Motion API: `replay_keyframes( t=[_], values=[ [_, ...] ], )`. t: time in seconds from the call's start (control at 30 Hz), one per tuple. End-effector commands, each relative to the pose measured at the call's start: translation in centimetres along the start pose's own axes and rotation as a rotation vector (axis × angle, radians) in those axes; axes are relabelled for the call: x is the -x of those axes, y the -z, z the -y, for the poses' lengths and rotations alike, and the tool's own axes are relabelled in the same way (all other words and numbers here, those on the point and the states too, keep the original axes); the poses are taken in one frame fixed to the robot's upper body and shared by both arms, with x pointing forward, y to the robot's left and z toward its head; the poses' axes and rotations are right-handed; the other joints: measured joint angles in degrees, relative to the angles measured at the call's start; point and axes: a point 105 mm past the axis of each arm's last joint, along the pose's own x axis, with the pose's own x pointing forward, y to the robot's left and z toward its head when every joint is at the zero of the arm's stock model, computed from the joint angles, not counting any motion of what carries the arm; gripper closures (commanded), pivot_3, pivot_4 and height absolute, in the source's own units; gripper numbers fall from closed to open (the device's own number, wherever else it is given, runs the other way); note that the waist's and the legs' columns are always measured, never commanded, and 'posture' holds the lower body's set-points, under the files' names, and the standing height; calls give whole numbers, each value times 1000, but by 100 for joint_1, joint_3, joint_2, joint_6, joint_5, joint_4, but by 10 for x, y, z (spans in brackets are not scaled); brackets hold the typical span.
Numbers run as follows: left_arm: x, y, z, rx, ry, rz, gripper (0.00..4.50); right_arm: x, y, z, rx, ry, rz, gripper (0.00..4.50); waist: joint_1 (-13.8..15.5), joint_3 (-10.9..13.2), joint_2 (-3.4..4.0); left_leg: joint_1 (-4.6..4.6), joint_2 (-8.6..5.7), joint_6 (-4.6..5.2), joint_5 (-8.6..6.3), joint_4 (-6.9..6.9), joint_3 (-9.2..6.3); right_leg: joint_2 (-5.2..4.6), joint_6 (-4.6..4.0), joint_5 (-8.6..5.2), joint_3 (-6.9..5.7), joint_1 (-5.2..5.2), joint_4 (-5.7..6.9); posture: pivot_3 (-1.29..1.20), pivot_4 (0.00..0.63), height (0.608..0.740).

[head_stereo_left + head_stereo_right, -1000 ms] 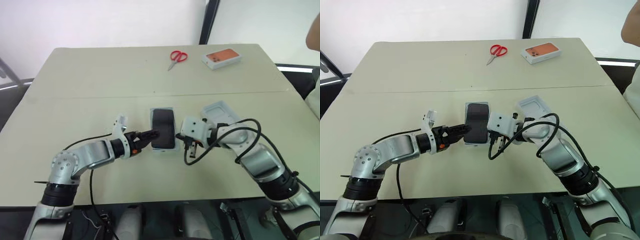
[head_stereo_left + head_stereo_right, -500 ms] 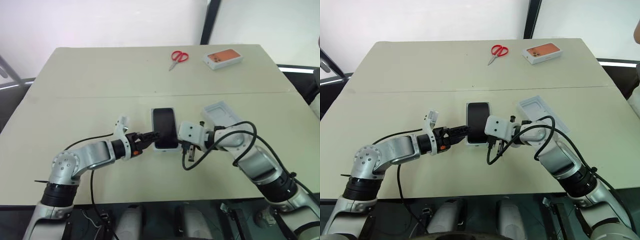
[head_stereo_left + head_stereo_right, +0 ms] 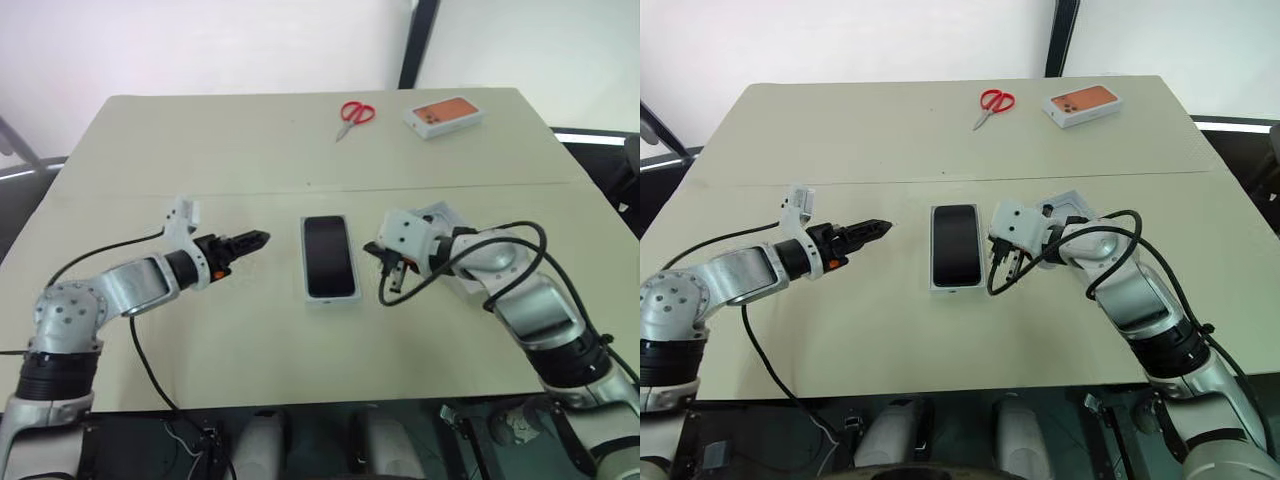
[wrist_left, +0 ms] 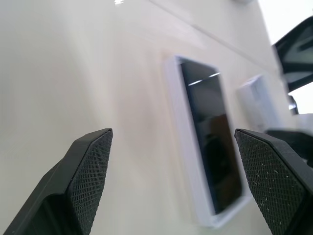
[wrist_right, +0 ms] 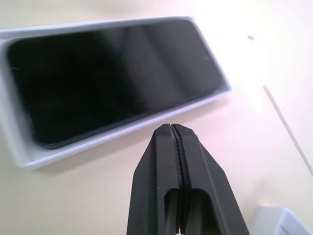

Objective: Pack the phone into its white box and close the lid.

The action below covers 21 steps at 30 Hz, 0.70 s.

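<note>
The black phone (image 3: 329, 255) lies flat, screen up, inside the white box (image 3: 330, 298) at the middle of the table. My left gripper (image 3: 255, 240) hovers to the box's left, apart from it, pointing at it; the left wrist view shows its fingers (image 4: 90, 161) spread wide with nothing between them. Just right of the box, my right gripper (image 3: 1000, 268) is shut on nothing, its tips (image 5: 171, 128) close to the box's long side. A shallow white piece (image 3: 441, 211) lies partly hidden behind my right arm; I cannot tell whether it is the lid.
Red scissors (image 3: 355, 112) and a white box with an orange top (image 3: 445, 115) lie at the table's far edge. A seam (image 3: 200, 192) crosses the table beyond the box. Loose black cables hang from both wrists.
My left gripper has drawn back to the left, away from the phone, and rolled. The right gripper has backed off a little to the right. The phone and box stay put.
</note>
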Motion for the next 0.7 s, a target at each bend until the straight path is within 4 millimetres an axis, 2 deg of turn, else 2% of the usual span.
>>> replay_keyframes(
  t=[0.03,0.23,0.7],
  values=[
    [1,-1,-6,-145,-33,9,301,-8,-8,9,14,55,14,4500,-2,0,0,0,0,0,0,-1,0,0,0,0,0,0,0,0,150,740],
    [-3,15,-11,-336,-41,-15,301,-31,-7,11,6,97,3,4500,-5,1,2,-1,4,-1,1,-1,2,-1,0,0,1,-2,-1,0,150,740],
    [-7,25,-5,-374,-3,-26,301,-51,-7,4,22,79,12,4500,-8,1,2,-1,12,0,0,-2,0,-4,0,0,0,-3,1,0,150,740]
  ],
)
